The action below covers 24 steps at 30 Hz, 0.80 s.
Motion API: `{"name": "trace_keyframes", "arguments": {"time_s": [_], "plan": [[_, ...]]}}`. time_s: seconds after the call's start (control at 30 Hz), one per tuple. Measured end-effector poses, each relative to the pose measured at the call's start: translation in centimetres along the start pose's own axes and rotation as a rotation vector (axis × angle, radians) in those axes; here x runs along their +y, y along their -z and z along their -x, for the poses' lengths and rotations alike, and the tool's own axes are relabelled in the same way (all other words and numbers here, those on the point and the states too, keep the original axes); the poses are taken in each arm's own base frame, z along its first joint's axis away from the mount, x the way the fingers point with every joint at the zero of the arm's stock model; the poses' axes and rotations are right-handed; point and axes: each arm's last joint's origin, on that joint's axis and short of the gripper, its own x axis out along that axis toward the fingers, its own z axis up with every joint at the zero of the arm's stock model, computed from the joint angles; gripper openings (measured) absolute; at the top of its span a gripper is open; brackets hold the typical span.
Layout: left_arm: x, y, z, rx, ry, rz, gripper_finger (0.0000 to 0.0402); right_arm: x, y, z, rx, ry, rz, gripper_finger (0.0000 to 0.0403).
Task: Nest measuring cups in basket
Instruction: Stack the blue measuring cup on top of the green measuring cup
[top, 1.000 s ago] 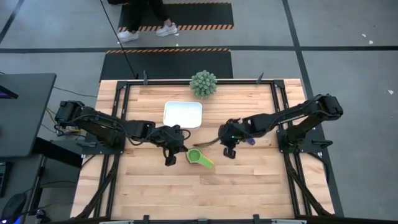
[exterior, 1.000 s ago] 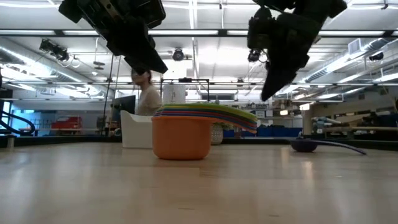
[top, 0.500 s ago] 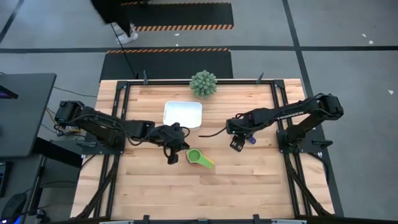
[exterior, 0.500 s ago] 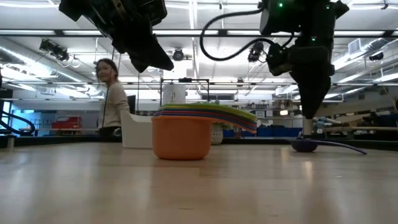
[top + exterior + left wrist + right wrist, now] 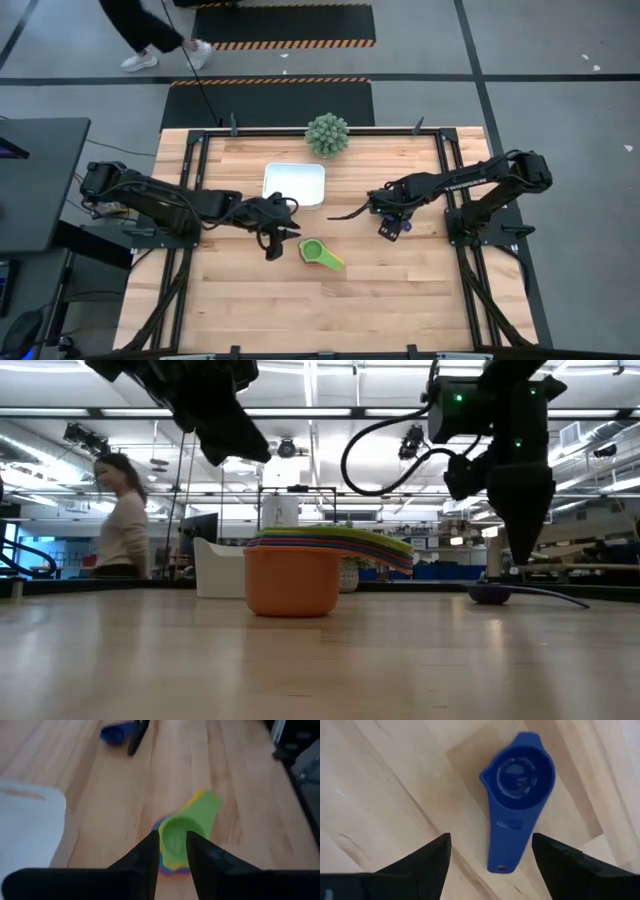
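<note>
Right end effector (image 5: 490, 852) spread above navy cup (image 5: 517, 795), left end effector (image 5: 172, 850) slightly parted over nested cups (image 5: 182, 837).

My table (image 5: 240, 300) is pale butcher-block wood set in a black metal frame, standing on a grey concrete floor (image 5: 560, 60) crossed by dark seams. Beyond its far edge lie two black floor mats (image 5: 270, 100) edged with orange-and-black hazard stripes, and a person (image 5: 150, 35) in dark trousers and white shoes walks across the farther one. To my left sits a dark desk (image 5: 35, 180). Looking level across the tabletop, I see a big open hall with long rows of bright ceiling lights (image 5: 330, 455), exposed beams and ducts, blue along the far walls, and the person (image 5: 118, 520) in a light top passing at the left
</note>
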Motion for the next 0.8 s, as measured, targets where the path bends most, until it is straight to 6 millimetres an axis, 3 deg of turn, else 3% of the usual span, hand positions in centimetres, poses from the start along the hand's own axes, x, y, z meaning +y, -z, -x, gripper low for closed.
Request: {"name": "trace_keyframes", "arguments": {"time_s": [0.27,0.47,0.8], "plan": [[0.1,0.1,0.9,0.026,-0.007,-0.002,0.0103,-0.5,0.3,0.1,0.013,-0.002,-0.003,0.0296],[0.2,0.1,1.4,0.036,-0.007,0.005,0.0103,-2.0,0.6,-1.2,0.057,0.009,-0.036,0.0298],[0.4,0.3,2.9,0.057,-0.011,0.004,0.0103,-2.3,0.4,-2.3,0.025,-0.094,-0.051,0.0295]]}}
